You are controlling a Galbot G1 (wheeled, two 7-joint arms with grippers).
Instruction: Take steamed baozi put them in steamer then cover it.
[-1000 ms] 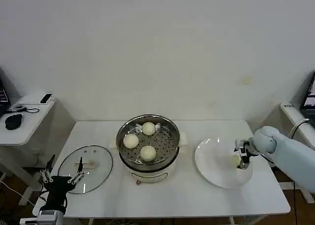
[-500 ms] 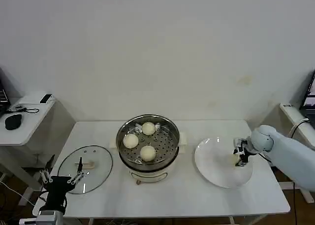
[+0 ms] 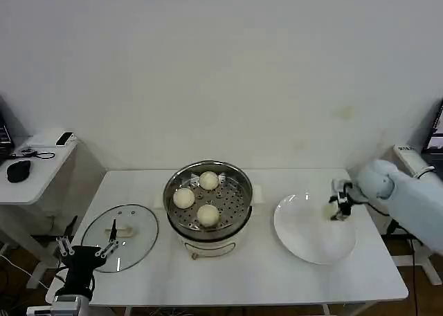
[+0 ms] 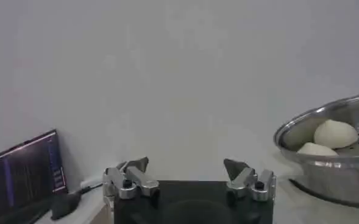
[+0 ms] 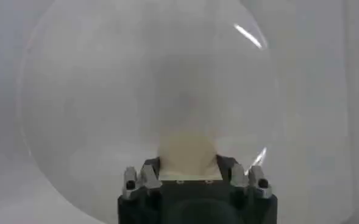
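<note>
Three baozi [image 3: 201,198] sit in the steamer [image 3: 237,207]; right end effector [image 3: 337,210] pinches the fourth [image 5: 188,152]

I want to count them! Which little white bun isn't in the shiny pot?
The round cream-white bun in the right claw, over the flat white plate; three others sit inside the steel steamer.

Three baozi [image 3: 208,214] are sitting in the steamer [image 3: 208,207] at the middle of the tabletop [image 3: 256,274]. The cover [image 3: 119,236] is lying flat to its left. The right hand [image 3: 337,209] is gripping a fourth baozi [image 3: 330,211] over the plate's [image 3: 304,236] far right edge. The left hand [image 3: 86,250] is hanging, fingers spread, at the cover's near edge.
</note>
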